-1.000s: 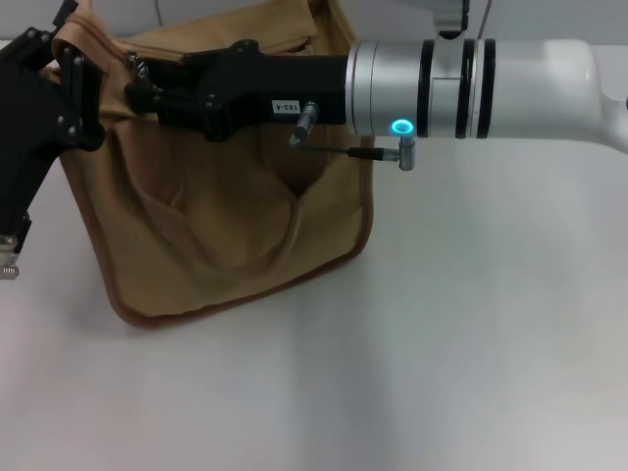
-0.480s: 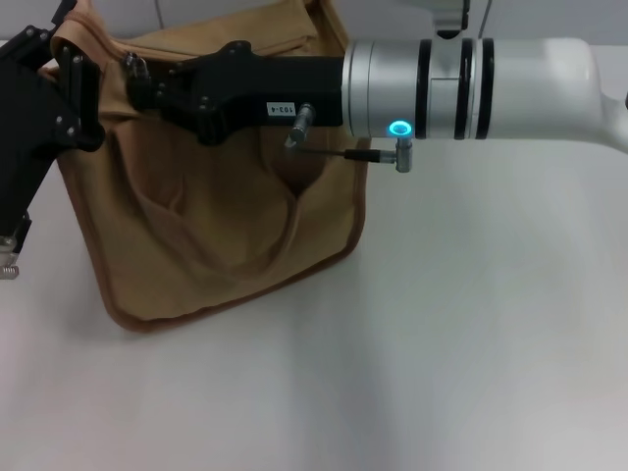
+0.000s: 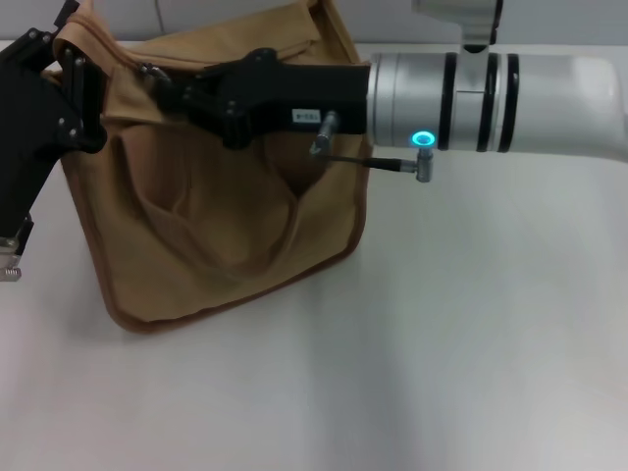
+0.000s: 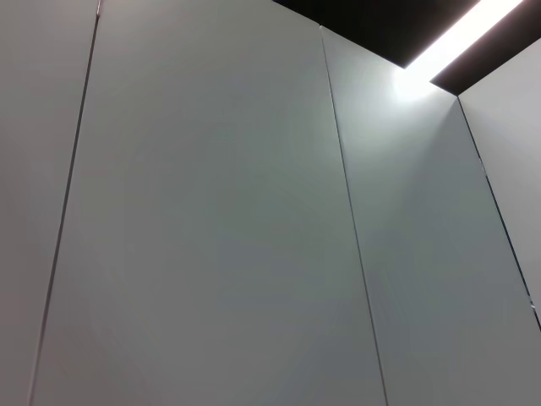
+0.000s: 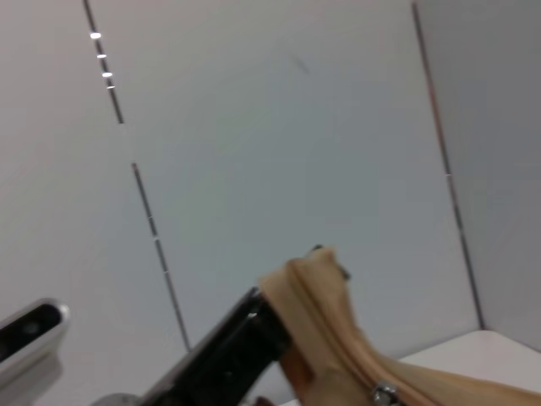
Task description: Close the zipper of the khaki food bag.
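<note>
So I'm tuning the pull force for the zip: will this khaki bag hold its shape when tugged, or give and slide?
The khaki food bag is probably floppy: its handle droops over the front panel. It likely deforms before the zipper runs, which fits the left gripper bracing one top corner while the right gripper works along the top edge. On the smooth table, it may slide if unbraced.

A plain white worktop (image 3: 412, 373) is seen filling the head view. Only one thing is carried directly on it: the khaki food bag (image 3: 216, 226), which is set toward the worktop's far left part, its brown-piped bottom edge resting on the surface and its handle drooping over the front panel.
</note>
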Tool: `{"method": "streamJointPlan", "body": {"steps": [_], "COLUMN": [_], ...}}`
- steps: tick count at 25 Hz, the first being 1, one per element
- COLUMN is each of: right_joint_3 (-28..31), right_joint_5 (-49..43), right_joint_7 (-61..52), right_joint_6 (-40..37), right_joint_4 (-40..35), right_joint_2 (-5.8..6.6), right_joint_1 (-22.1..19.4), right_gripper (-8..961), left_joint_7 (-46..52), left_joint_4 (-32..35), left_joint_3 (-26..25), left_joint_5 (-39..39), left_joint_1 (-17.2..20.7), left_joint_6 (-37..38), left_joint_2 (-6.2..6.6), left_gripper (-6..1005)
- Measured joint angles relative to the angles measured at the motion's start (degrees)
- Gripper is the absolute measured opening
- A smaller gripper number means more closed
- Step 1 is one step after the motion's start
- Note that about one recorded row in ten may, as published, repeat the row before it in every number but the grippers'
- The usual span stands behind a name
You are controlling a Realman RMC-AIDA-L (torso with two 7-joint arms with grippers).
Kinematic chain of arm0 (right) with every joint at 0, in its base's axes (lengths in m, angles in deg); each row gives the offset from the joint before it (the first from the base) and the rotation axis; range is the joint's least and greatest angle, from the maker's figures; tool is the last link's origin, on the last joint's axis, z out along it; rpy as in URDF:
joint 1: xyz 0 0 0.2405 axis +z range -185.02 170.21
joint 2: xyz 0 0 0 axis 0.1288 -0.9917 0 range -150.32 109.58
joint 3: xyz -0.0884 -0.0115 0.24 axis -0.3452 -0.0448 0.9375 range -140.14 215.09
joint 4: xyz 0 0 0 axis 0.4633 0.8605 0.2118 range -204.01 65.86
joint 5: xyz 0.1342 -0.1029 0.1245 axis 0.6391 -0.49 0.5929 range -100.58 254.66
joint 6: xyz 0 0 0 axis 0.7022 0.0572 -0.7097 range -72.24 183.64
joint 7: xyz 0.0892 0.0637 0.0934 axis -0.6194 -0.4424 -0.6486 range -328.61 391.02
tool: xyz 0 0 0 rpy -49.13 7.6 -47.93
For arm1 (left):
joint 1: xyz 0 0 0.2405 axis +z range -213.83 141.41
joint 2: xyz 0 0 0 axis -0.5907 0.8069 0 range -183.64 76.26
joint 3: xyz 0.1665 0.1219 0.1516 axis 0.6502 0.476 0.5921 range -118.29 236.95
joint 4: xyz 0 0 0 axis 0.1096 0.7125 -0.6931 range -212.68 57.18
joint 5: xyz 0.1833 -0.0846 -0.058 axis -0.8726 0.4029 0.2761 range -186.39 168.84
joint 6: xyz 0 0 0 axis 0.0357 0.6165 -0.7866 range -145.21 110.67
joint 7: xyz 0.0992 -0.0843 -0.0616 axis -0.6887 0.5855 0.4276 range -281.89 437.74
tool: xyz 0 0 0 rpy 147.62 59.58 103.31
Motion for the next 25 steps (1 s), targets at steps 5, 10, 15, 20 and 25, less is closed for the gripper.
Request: {"method": "streamJointPlan", "body": {"steps": [5,10,15,20,25], "right_joint_3": [1.5,3.0,7.2,11.9,15.4], "right_joint_5": [0.0,0.2,-0.2,-0.2,0.0], "right_joint_7": [1.2,2.2,3.1,4.3,5.6], "right_joint_6": [2.1,3.7,4.1,2.4,-1.2], "right_joint_4": [-0.1,-0.7,-2.1,-2.5,-1.9], "right_joint_2": [-0.10,-0.16,-0.07,0.07,0.11], "right_joint_1": [-1.9,-4.6,-9.8,-14.8,-17.3], "right_gripper": [13,15,16,17,18], "left_joint_7": [0.0,-0.1,-0.1,-0.2,0.1], "left_joint_4": [0.0,0.0,0.0,0.0,0.0], "left_joint_3": [-0.2,-0.4,-0.4,-0.4,-0.5], "left_joint_5": [0.1,0.2,0.4,0.6,0.6], "left_joint_1": [0.3,0.4,0.5,0.5,0.4], "left_joint_6": [0.0,-0.2,-0.8,-2.3,-4.1], "left_joint_2": [0.00,0.00,0.06,0.09,0.09], "left_gripper": [65,66,67,68,68]}}
